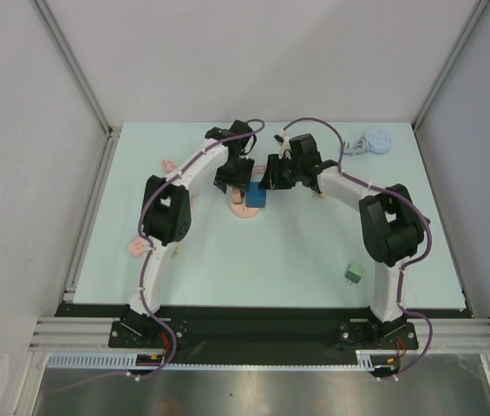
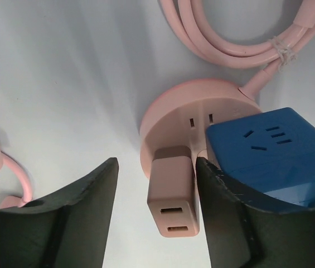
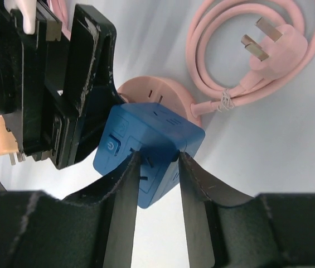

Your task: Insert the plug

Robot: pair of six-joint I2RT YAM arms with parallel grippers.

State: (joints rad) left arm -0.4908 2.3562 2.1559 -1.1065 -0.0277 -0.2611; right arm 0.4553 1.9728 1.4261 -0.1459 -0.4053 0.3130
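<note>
A round pink socket base [image 1: 243, 210] lies on the table with a blue cube adapter [image 1: 256, 196] on it. In the left wrist view, a pink USB charger block [image 2: 173, 190] sticks out of the base [image 2: 202, 106]. It sits between my left gripper's [image 2: 156, 163] open jaws, with the right finger [image 2: 224, 212] touching its side. My right gripper [image 3: 158, 157] is closed to a narrow gap on one corner edge of the blue cube [image 3: 146, 134]. In the top view, the left gripper [image 1: 231, 180] and right gripper [image 1: 271, 178] flank the cube.
The base's coiled pink cable and its plug [image 3: 274, 44] lie beside it. A green plug [image 1: 355, 274] sits near the right arm. A pale blue round socket [image 1: 376, 139] is at the back right. Pink plugs [image 1: 136, 248] lie on the left, and a peach adapter [image 3: 1, 139] is nearby.
</note>
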